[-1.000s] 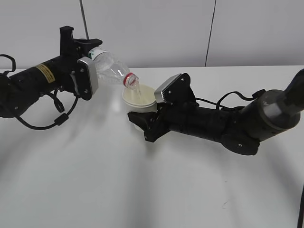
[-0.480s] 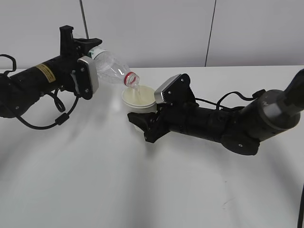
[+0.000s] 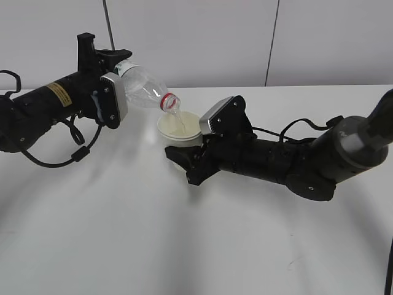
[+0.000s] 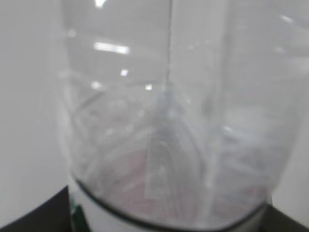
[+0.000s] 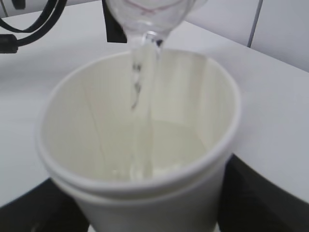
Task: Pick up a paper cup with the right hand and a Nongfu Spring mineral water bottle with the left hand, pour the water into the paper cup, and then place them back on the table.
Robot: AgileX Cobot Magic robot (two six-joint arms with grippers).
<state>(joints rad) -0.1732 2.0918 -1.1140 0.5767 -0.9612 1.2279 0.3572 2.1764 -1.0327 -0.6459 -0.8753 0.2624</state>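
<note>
Little has moved: the bottle (image 3: 144,87), gripped by the left claw (image 3: 113,67), slants down-right, mouth above the cup (image 3: 180,128) clamped in the right claw (image 3: 184,161)

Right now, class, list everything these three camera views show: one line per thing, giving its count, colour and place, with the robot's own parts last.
Paper cup: one, cream-white, held above the table at centre, water stream falling into it and water pooled at its bottom.
Nongfu Spring mineral water bottle: one, clear with red neck ring, tilted mouth-down over the cup, left of centre.
Table: one, white, filling the lower scene.
Dark scuff mark: one, on the table, lower right.
Wall: pale grey panels with dark seams, behind the table.
Left hand: one, black, closed on the bottle's base end.
Right hand: one, black, closed round the cup's lower part.
</note>
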